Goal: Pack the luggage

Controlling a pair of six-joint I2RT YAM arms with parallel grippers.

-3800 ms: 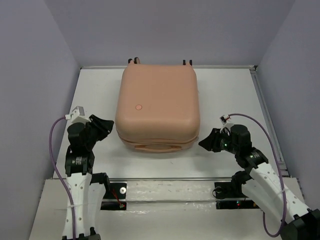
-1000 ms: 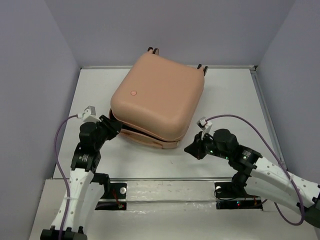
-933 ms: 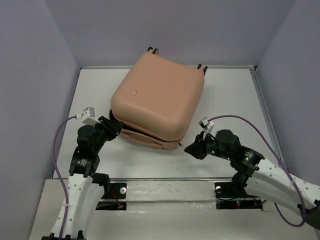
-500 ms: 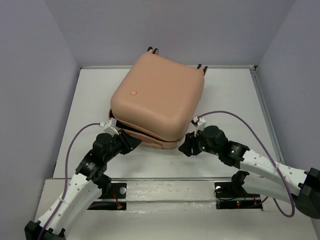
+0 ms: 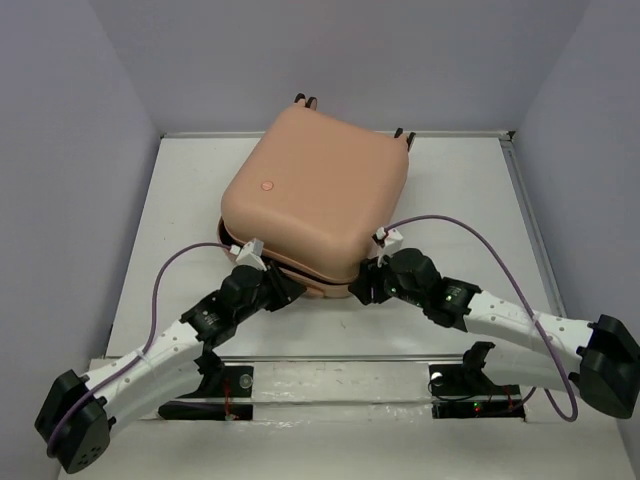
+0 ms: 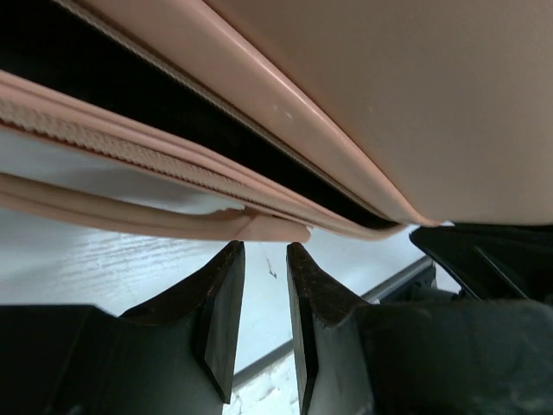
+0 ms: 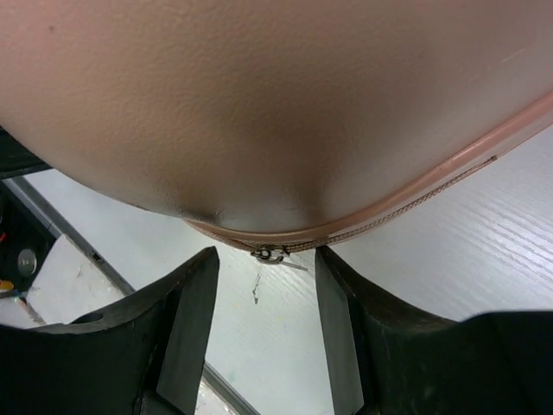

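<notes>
We see the luggage (image 5: 315, 195) as a peach-pink hard shell with rounded corners. It has a smooth, slightly domed top and a small round mark (image 5: 266, 185) near its left corner. It lies flat on the white tabletop (image 5: 450, 200), towards the far wall and about midway across.

It sits turned, not square to the arms. The end with the wheels (image 5: 305, 100) points away from us and a little to the right, and one rounded corner points towards the right arm. From above it looks nearly square, so we can only say its length seems to run from the near-left edge to the wheeled end.

Along the near edge a black gap (image 6: 130, 95) shows between the upper shell and the zippered rim below.

The left claw (image 6: 263, 251) is narrowly parted just under the tip of a peach strip (image 6: 259, 226) and holds nothing. The right claw (image 7: 266, 257) stands wider apart at the near corner, with the zipper pull (image 7: 270, 253) just above its gap and not pinched.
</notes>
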